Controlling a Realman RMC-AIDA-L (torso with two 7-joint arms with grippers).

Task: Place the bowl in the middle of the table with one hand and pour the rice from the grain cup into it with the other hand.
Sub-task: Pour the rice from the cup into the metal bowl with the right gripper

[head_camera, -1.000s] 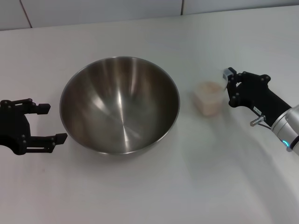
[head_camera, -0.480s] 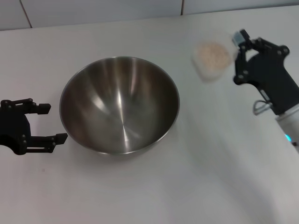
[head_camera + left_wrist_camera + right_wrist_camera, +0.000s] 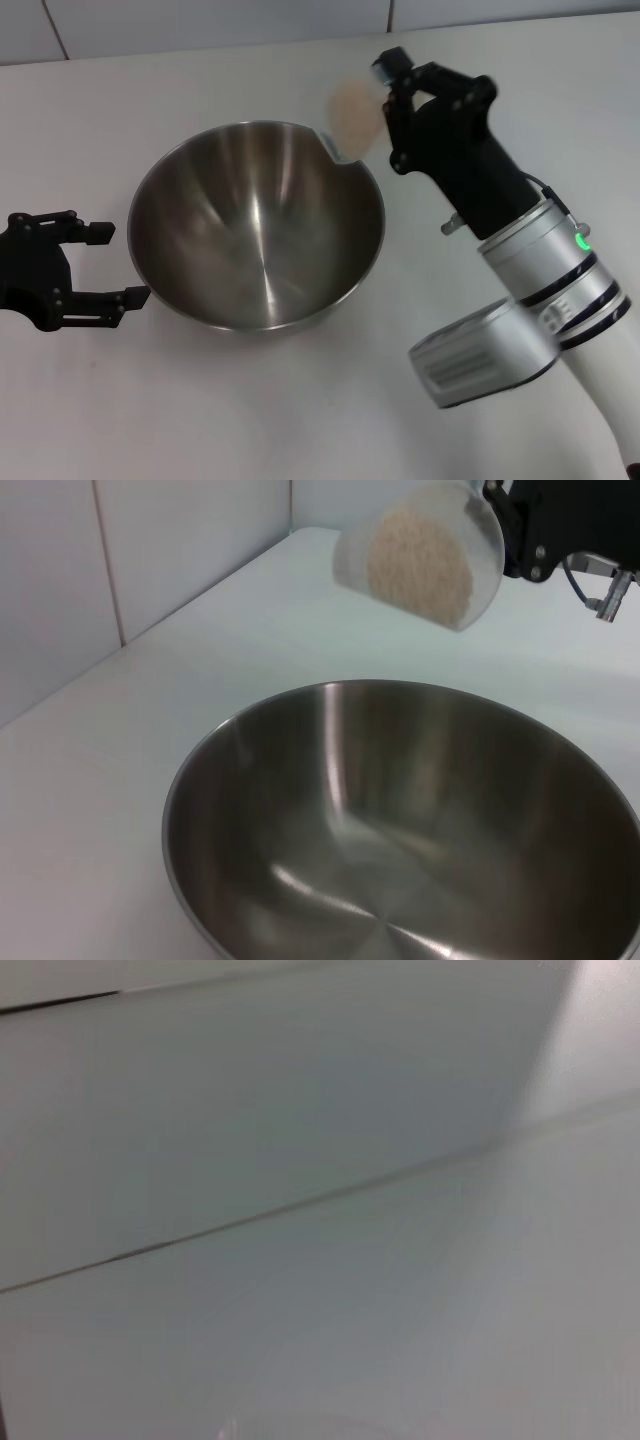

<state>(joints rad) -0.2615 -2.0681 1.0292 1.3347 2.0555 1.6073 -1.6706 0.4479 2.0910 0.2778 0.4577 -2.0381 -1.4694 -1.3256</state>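
Head view: bowl [image 3: 256, 225] near mid-bench, bench [image 3: 300, 420] white and plain. Grain cup [image 3: 352, 115] held aloft above the bowl's far right rim, tipped on its side with mouth toward the bowl. Right claw [image 3: 385, 95] clamped on the cup from the robot's right. Left claw [image 3: 100, 262] low at the bowl's left side, fingers apart, just beside the wall but not touching it.

Left wrist view: rice [image 3: 420, 565] heaped behind the cup's clear wall [image 3: 425, 550], none visible yet on the steel [image 3: 400, 830] below. Bowl interior bare and shiny.

Right wrist view: only pale wall and bench, no cup or fingers visible.

Judged handling:
- Cup: light, thin plastic, likely to flex under a hard squeeze; best pinched by the wall at the lip, as now.
- Rice: loose and free-running, apt to rush out all at once when tilted further; slow roll of the wrist advisable, mouth kept well inside the rim.
- Bowl: stiff and smooth, rounded beneath, prone to slide or rock on the slick bench if nudged; best taken by the rim edge.

Pour appears just about to start.
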